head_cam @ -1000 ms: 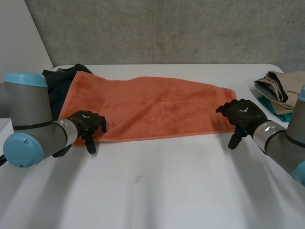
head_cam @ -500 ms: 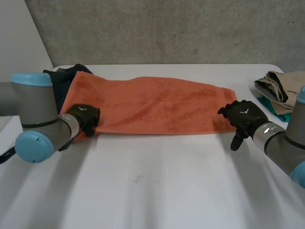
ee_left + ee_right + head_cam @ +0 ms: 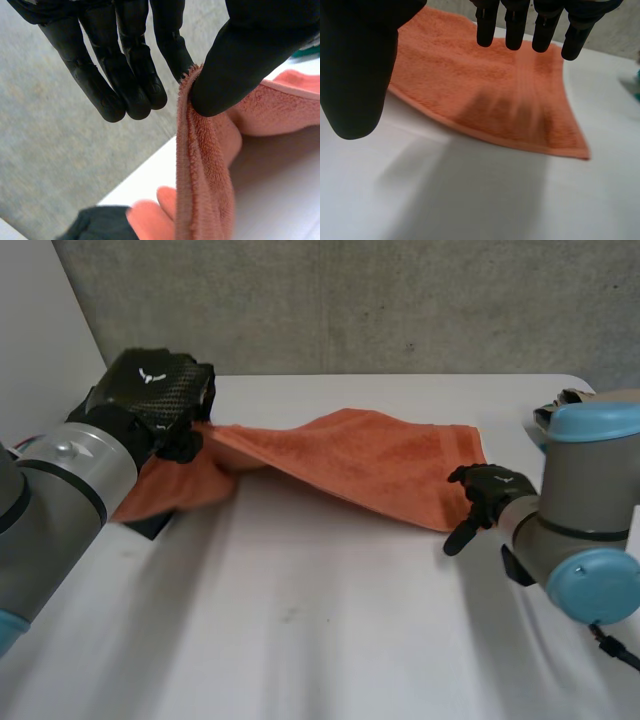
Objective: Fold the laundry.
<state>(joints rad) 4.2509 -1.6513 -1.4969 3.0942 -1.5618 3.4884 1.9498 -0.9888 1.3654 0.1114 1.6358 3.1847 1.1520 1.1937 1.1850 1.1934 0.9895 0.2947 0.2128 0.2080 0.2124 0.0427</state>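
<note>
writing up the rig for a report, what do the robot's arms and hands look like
The left arm and right arm are thick grey cylinders with rounded light-blue caps at joints. The left hand and right hand are black, with a carbon-weave texture and a small white mark on the back.

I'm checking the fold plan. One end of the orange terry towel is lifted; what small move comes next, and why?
Probably close the right hand on the towel: the left hand pinches a raised edge of the orange terry towel, while the open right hand is at the other end.
</note>
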